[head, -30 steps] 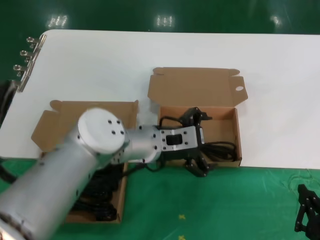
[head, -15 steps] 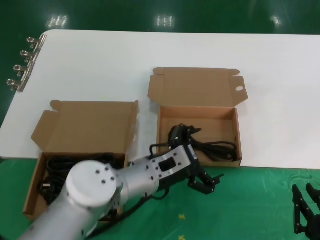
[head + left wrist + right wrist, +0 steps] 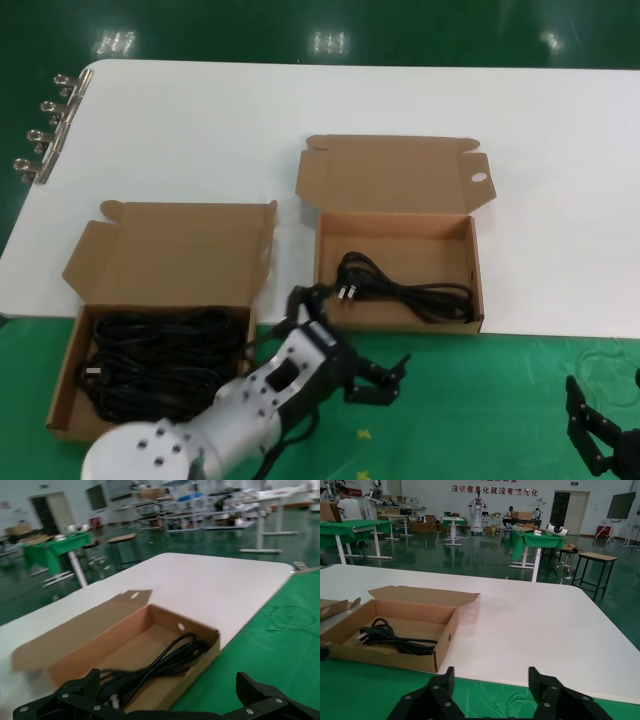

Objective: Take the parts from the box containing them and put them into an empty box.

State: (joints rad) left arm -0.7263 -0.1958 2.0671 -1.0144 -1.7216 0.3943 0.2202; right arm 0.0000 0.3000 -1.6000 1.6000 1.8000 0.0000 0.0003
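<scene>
The left cardboard box [image 3: 70, 375] holds several black coiled cords [image 3: 150, 350]. The right box [image 3: 477, 290], whose lid tab has a round hole [image 3: 478, 178], holds one black cord [image 3: 400, 292] with its plug at the left end. My left gripper [image 3: 352, 335] is open and empty, just off that box's near left corner, over the green mat. In the left wrist view [image 3: 170, 692] the box [image 3: 200, 665] and cord [image 3: 165, 662] lie ahead. My right gripper [image 3: 600, 440] is open and parked at the near right; its wrist view [image 3: 492, 680] shows the box [image 3: 447, 630] and cord [image 3: 395, 637].
The boxes sit on a white table [image 3: 300, 110] whose near edge meets a green mat [image 3: 470, 400]. Metal binder clips [image 3: 45, 130] lie at the table's far left edge. Both lids stand open toward the far side.
My left gripper has drawn back out of the right box toward the near side, open. The cord it was over now lies loose in that box. The right gripper shifted slightly.
</scene>
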